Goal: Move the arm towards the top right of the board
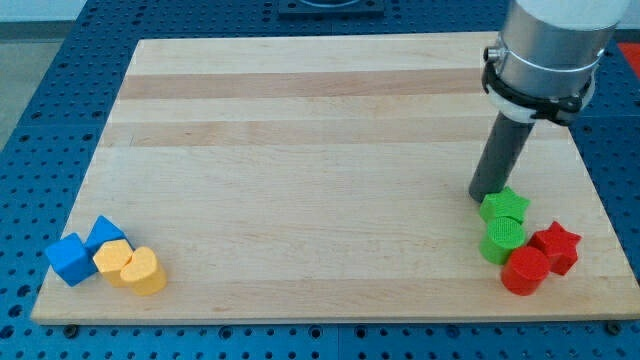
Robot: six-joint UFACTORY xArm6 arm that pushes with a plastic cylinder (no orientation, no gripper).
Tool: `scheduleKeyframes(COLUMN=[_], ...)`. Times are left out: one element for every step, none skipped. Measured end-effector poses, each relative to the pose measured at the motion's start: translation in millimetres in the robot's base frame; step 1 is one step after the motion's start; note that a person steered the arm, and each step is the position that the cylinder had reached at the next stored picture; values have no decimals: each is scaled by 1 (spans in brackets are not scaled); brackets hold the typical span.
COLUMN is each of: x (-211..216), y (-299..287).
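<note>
My dark rod comes down from the grey arm at the view's upper right, and my tip (484, 194) rests on the wooden board (300, 150) just above and left of the green star (506, 205), touching or nearly touching it. Below the star sits a green cylinder (502, 240). To their right are a red star (556, 247) and a red cylinder (524, 270). These four blocks cluster at the board's lower right.
At the board's lower left sit two blue blocks, one a cube (70, 259) and one behind it (104, 233), next to a yellow block (112, 260) and a yellow heart (145, 271). A blue perforated table (40, 100) surrounds the board.
</note>
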State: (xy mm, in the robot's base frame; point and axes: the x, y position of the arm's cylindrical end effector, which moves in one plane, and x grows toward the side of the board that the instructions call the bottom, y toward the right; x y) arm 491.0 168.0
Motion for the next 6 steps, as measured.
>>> scheduleKeyframes(x=[2, -9, -76, -175, -259, -289], y=[2, 11, 28, 40, 54, 70])
